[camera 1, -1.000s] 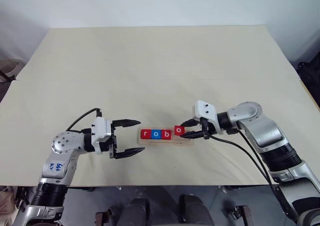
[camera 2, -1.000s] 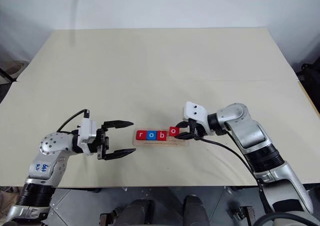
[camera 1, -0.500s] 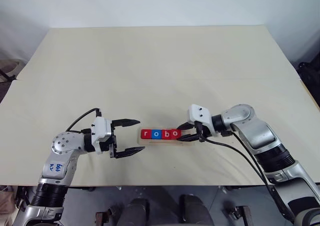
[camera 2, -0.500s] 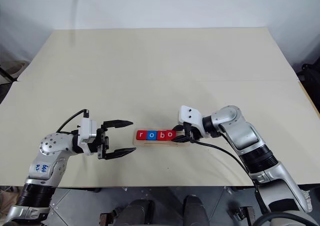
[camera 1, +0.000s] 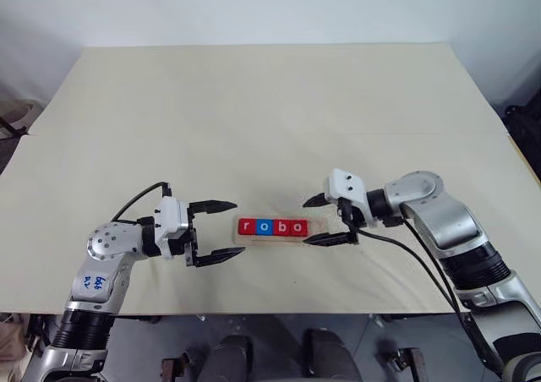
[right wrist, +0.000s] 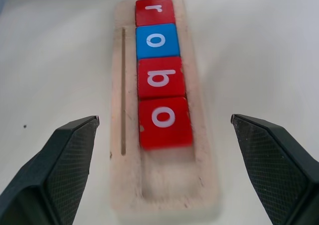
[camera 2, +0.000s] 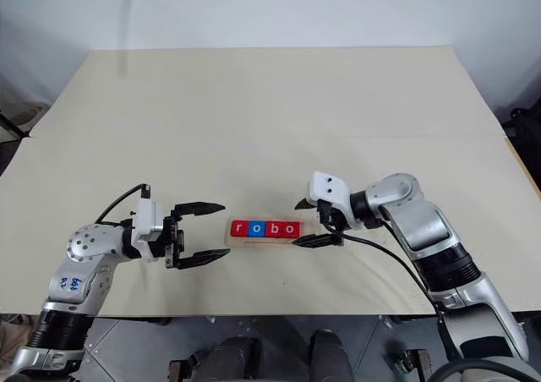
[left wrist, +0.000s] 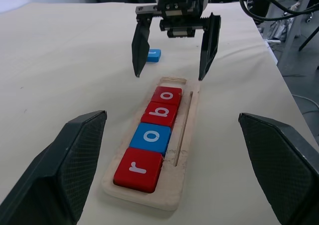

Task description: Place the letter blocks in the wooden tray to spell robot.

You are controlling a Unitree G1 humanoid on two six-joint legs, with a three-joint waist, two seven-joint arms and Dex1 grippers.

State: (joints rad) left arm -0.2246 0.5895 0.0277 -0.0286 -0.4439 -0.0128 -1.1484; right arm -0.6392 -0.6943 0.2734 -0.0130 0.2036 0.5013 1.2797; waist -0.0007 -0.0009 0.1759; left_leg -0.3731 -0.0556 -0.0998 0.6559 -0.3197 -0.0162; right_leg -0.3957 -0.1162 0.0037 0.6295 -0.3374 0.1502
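We've got r, o, b, o sitting in the tray (camera 1: 279,237), both grippers hanging open and empty, just the blue block (left wrist: 154,55) left.

Long narrow light-wood tray (left wrist: 185,135) on the cream worktop (camera 1: 270,120), between the two grippers. Four square letter blocks (right wrist: 159,70) in it, touching, spelling r-o-b-o; the slot at its right end empty. One blue block (left wrist: 154,55) on the worktop beyond the right gripper (left wrist: 173,53).
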